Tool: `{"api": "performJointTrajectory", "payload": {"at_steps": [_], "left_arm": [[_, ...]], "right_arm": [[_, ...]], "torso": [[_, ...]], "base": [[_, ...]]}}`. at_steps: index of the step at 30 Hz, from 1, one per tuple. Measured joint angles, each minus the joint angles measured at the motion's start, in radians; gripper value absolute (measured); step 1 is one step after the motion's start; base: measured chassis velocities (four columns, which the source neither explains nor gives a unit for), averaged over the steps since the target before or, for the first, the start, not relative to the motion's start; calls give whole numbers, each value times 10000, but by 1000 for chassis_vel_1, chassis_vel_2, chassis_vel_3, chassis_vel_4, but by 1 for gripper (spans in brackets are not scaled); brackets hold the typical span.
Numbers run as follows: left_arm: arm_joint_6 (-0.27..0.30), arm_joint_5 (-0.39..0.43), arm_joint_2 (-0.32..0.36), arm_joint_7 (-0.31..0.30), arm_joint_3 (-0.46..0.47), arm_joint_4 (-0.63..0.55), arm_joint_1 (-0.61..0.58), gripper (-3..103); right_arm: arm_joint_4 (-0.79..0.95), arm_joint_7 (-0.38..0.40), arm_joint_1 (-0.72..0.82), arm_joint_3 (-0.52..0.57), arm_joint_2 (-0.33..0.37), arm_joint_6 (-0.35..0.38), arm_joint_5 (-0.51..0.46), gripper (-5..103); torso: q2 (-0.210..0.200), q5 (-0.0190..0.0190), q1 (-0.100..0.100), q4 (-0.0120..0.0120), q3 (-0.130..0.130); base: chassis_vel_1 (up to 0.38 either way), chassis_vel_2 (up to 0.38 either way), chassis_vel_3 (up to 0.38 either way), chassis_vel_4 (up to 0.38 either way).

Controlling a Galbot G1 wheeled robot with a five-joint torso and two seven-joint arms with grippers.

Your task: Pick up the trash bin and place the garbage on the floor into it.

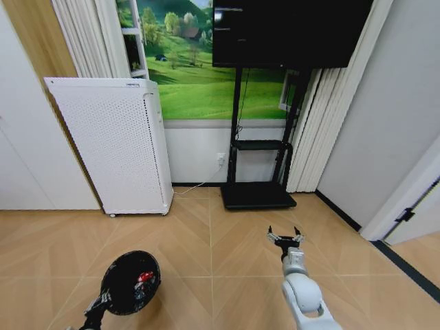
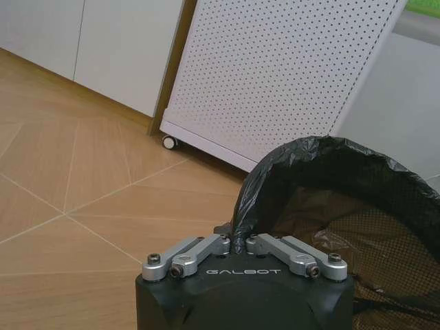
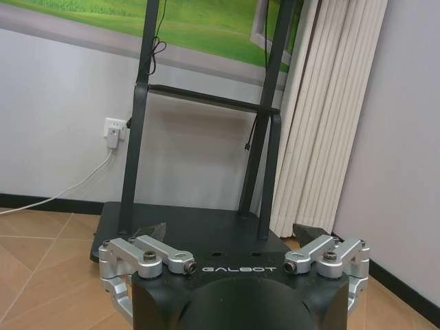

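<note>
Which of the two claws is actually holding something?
The left claw, pinching the rim of the black trash bin. The right claw is spread open, empty.

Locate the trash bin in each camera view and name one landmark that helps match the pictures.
Head view: the trash bin is at lower left, held up by the left pincer, with something red inside.
Left wrist view: its bag-lined rim curves just beyond the left pincer, which is shut on it.
Right wrist view: not in it; the open right pincer faces the TV stand.
Shared landmark: the white perforated cabinet, in the head and left wrist views.
</note>
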State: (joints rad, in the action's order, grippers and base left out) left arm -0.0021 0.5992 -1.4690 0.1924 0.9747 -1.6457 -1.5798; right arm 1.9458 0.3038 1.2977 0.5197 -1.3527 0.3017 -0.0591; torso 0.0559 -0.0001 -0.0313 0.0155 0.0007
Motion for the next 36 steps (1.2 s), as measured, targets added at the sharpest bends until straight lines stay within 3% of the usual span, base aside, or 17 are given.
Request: {"api": "performJointTrajectory", "payload": {"at_steps": [15, 16, 18, 19, 25, 31, 32, 35, 36], "left_arm": [[-147, 25, 210, 174, 69, 489, 227, 1], [-151, 79, 238, 173, 68, 566, 294, 11], [-150, 119, 258, 168, 68, 605, 326, 11], [-140, 253, 296, 158, 68, 680, 394, 22], [-84, 476, 343, 141, 55, 749, 446, 38], [-103, 425, 391, 149, 11, 753, 415, 65], [-103, 425, 391, 149, 11, 753, 415, 65], [-60, 446, 467, 143, 42, 694, 481, 81], [-60, 446, 467, 143, 42, 694, 481, 81]], "right_arm": [[147, -158, 275, 92, -12, -128, 5, 100], [183, -199, 336, 91, -18, -136, 18, 100], [194, -210, 360, 92, -17, -139, 25, 100], [219, -227, 401, 98, -3, -142, 31, 100], [265, -260, 465, 147, 34, -143, 34, 100], [351, -300, 600, 149, -18, -163, 70, 100], [351, -300, 600, 149, -18, -163, 70, 100], [449, -348, 755, 154, -39, -171, 70, 100], [449, -348, 755, 154, -39, -171, 70, 100]], "torso": [[0, 2, 0, 0, 0], [0, 2, 0, 1, 0], [0, 1, 0, 1, -1], [0, 2, 0, 2, -1], [1, 2, 1, 1, -1], [1, 0, 0, 1, 0], [1, 0, 0, 1, 0], [0, 1, 0, 2, -1], [0, 1, 0, 2, -1]], "base": [[0, 0, 0, 0], [0, 0, 0, 0], [0, 0, 0, 0], [0, 0, 0, 0], [0, 0, 0, 0], [0, 0, 0, 0], [0, 0, 0, 0], [0, 0, 0, 0], [0, 0, 0, 0]]}}
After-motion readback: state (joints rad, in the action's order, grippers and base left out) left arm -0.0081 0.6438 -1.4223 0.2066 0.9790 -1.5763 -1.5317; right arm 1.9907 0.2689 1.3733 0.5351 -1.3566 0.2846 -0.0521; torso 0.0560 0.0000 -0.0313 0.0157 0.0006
